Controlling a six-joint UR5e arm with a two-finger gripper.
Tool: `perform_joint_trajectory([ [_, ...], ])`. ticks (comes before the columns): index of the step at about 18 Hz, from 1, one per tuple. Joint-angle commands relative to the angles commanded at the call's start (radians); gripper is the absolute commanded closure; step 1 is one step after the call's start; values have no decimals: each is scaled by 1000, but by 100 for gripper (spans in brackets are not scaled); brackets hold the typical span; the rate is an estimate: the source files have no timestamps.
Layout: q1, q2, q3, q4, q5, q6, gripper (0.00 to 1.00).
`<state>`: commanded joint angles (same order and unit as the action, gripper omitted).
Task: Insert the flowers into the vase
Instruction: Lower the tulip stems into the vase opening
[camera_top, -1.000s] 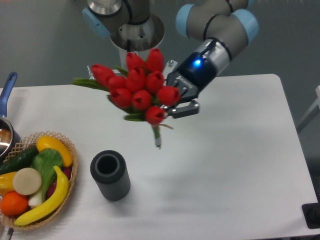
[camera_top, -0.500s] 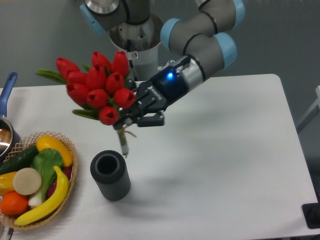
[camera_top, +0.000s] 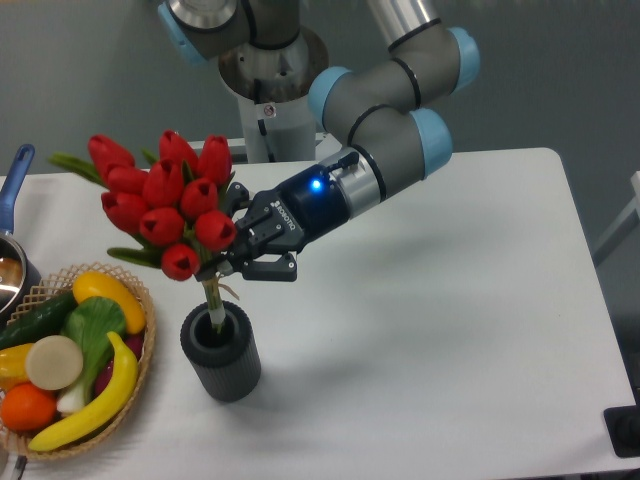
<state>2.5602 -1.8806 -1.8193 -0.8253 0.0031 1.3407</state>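
Note:
The flowers (camera_top: 165, 200) are a bunch of red closed tulips with green leaves, held nearly upright, leaning a little to the left. My gripper (camera_top: 235, 252) is shut on the bunch just below the heads, from the right. The bound green stems (camera_top: 213, 300) hang down, and their tip reaches into the mouth of the vase (camera_top: 221, 350). The vase is a dark grey ribbed cylinder standing upright on the white table (camera_top: 450, 300), directly below the bunch.
A wicker basket (camera_top: 140, 380) with a banana, an orange and other fruit and vegetables sits at the left front, close to the vase. A pot with a blue handle (camera_top: 15, 175) is at the left edge. The robot's base (camera_top: 270, 90) stands at the back.
My gripper has carried the flowers left and down, from above the table's middle to over the vase. The stem tip has gone from beside the vase's mouth into it.

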Motion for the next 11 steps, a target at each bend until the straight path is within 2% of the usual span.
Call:
perform_joint_trajectory([
  [2, -5, -23, -2, 2, 2, 0, 91],
  [11, -8, -57, -37, 2, 3, 6, 91],
])
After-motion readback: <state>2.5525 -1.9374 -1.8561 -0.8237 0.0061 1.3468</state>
